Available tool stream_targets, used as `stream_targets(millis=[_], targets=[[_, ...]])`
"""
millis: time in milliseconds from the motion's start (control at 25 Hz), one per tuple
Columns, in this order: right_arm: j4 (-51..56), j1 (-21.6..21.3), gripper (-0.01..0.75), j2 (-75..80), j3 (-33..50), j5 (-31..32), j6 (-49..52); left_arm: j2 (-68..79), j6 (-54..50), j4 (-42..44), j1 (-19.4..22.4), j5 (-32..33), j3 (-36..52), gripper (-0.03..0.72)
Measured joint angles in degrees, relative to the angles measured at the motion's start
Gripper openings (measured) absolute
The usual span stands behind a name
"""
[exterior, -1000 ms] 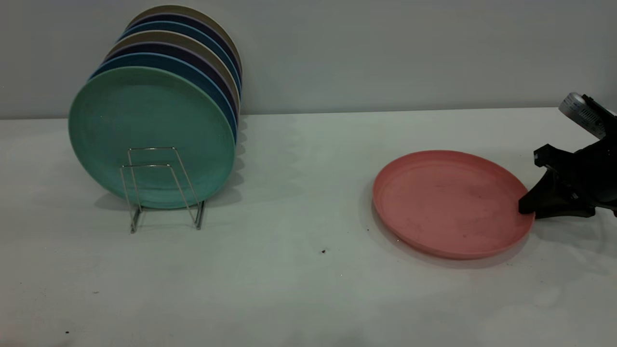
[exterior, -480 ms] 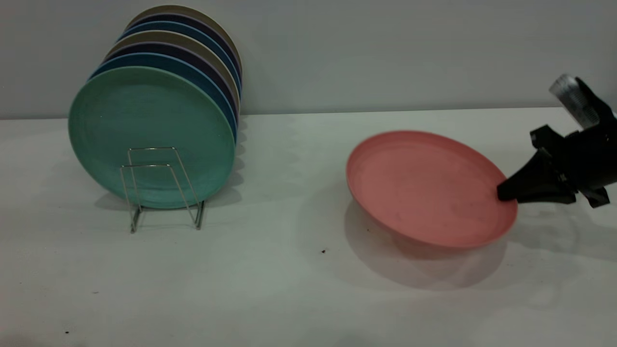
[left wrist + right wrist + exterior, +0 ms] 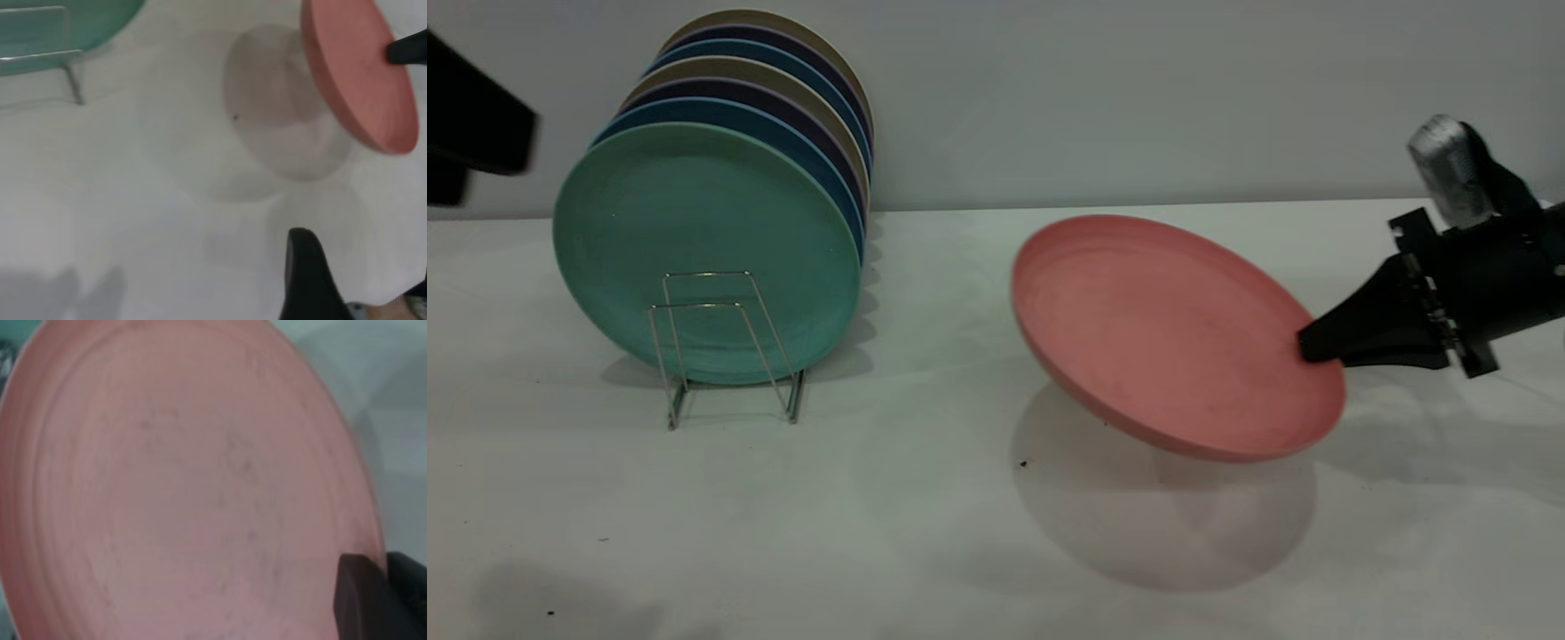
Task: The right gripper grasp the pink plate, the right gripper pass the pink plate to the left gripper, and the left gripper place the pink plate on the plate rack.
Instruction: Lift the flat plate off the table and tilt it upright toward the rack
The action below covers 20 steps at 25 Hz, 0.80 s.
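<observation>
The pink plate (image 3: 1156, 329) hangs tilted above the table, its far-left edge raised and its face turned toward the exterior camera. My right gripper (image 3: 1307, 348) is shut on the plate's right rim; in the right wrist view the plate (image 3: 187, 487) fills the picture, with one finger (image 3: 360, 600) on its face. The left gripper (image 3: 471, 133) shows as a dark block at the upper left, well away from the plate. Its wrist view shows it open (image 3: 365, 287) over bare table, with the plate (image 3: 353, 73) farther off. The plate rack (image 3: 729, 347) stands at the left.
Several plates stand upright in the rack, a teal-green plate (image 3: 703, 249) at the front with two free wire loops before it. The plate's shadow (image 3: 1165, 507) falls on the white table (image 3: 925, 551). A grey wall (image 3: 1138, 98) closes the back.
The right gripper has lifted the pink plate off the table and carried it left, tilting it more. The left gripper has come into the exterior view at the upper left.
</observation>
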Motion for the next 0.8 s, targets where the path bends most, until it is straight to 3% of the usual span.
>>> stream_targets(millis=[400, 800], targets=[[0.04, 9.35, 0.017, 0.0, 0.0, 2.68, -0.5, 16.13, 20.59, -23.62, 0.0, -2.79, 0.0, 0.446], [3.11, 11.68, 0.017, 0.0, 0.0, 6.15, -1.62, 27.87, 32.44, -35.55, 0.0, -1.93, -0.07, 0.446]])
